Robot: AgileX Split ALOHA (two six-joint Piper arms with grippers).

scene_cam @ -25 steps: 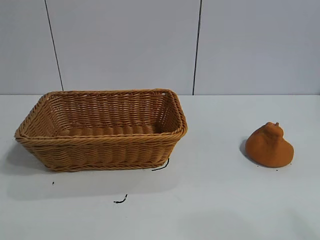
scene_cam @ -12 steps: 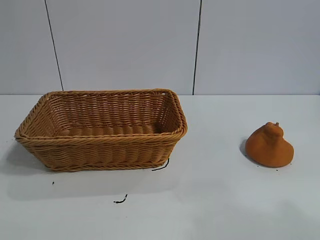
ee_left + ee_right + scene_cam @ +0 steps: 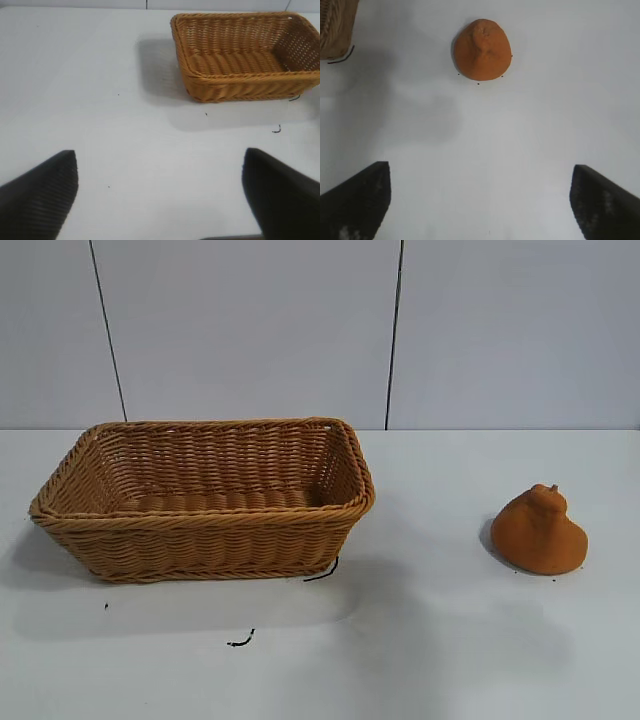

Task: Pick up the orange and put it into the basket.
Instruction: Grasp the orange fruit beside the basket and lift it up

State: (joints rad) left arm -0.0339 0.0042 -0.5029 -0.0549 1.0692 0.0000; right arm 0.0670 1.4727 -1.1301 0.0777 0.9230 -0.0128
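The orange [image 3: 538, 530] is a brownish-orange pear-like lump with a small stem nub, resting on the white table at the right. It also shows in the right wrist view [image 3: 482, 49], well ahead of my right gripper [image 3: 480, 172], which is open and empty above bare table. The basket [image 3: 205, 522] is a large tan woven wicker basket at the left, empty inside. It shows in the left wrist view [image 3: 240, 82], far from my left gripper [image 3: 160, 160], which is open and empty. Neither gripper shows in the exterior view.
A small black thread [image 3: 322, 572] lies at the basket's near right corner, another black scrap [image 3: 241, 641] in front of it. A grey panelled wall [image 3: 320, 330] stands behind the white table [image 3: 430, 640]. A soft shadow lies on the table between basket and orange.
A faint shadow has spread over the table between the basket and the orange. The orange and the basket have not moved.
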